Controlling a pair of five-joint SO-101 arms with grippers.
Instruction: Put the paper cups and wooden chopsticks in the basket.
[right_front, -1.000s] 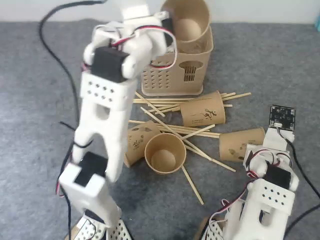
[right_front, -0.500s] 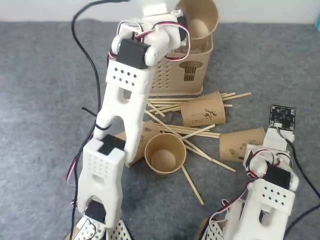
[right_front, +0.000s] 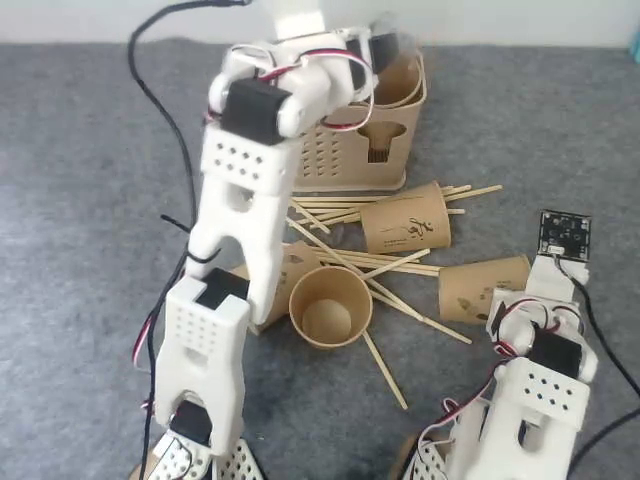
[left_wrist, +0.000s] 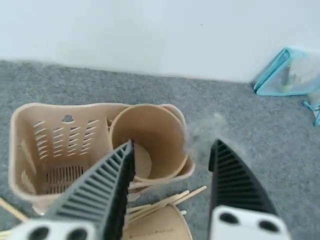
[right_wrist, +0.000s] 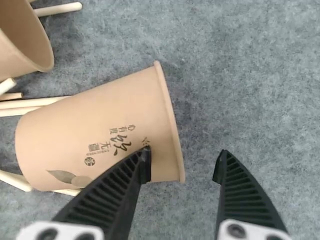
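Left arm has swung its load from up over the basket (right_front: 340, 160) down into it: the paper cup (left_wrist: 150, 125) held high 1 second ago now stands mouth up in the basket's end compartment. Left gripper (left_wrist: 174, 147) hangs just above that cup, fingers partly open and gripping nothing. Drop-off step looks done. Right gripper (right_wrist: 183, 157) has not shifted; its fingers are spread, poised over a cup on its side (right_wrist: 95, 135), 1 finger over the printed wall near the rim, the other over bare mat. Left on the table: 1 cup on its side just in front of the basket (right_front: 405, 222), 1 near the right arm (right_front: 483, 288), 1 with its mouth turned up to the room (right_front: 330, 305), and 1 partly hidden behind the left arm (right_front: 275, 285). Wooden chopsticks (right_front: 340, 255) lie crossed among and under them, none yet in the basket. Next move, as I judge it: lift the left gripper straight up clear of the basket rim, then come back for a cup, or close the right gripper on the 1 beneath it. Room is tight in the pile, since sticks touch most cups and may drag. Open grey mat lies wide to both sides; the basket sits close to the back wall.
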